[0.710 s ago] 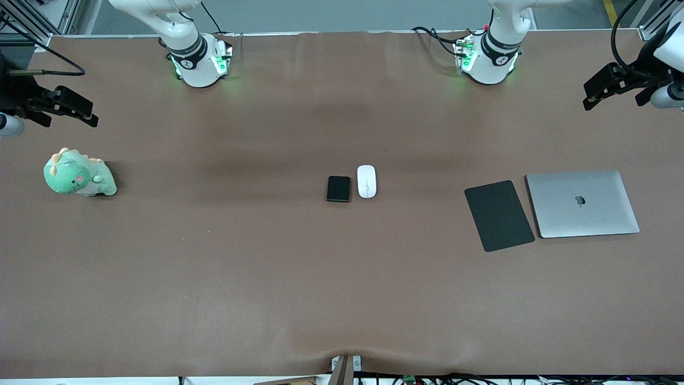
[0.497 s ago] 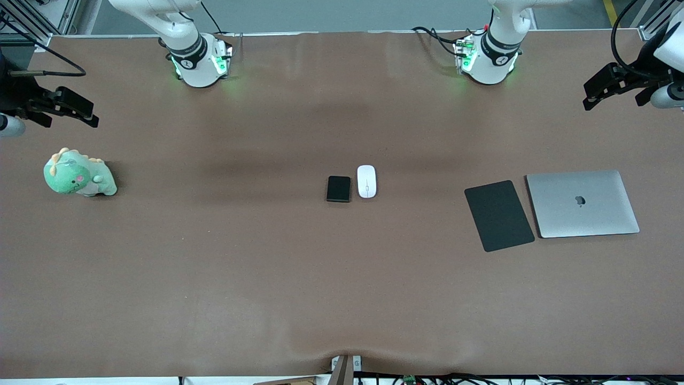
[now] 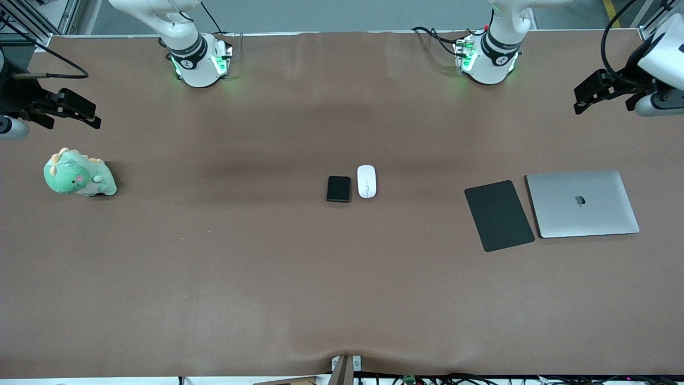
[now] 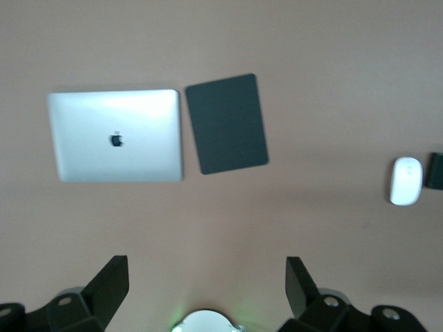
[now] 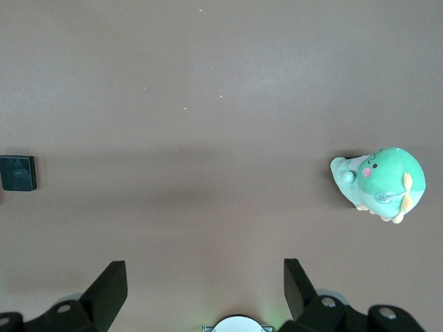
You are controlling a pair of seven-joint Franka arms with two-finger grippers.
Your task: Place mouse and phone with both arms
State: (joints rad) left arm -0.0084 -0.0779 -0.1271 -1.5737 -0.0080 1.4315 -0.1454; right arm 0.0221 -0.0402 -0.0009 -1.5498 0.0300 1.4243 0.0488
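The white mouse and the black phone lie side by side at the table's middle, the phone toward the right arm's end. My left gripper is open and empty, high over the table's left-arm end. In its wrist view the mouse and a strip of the phone show at the edge. My right gripper is open and empty, high over the right arm's end. Its wrist view shows the phone at the edge.
A matte black mouse pad and a closed silver laptop lie side by side toward the left arm's end. A green plush dinosaur sits toward the right arm's end, under the right gripper's area.
My left gripper has shifted a little toward the table's middle. My right gripper has barely moved. The mouse and phone have not moved.
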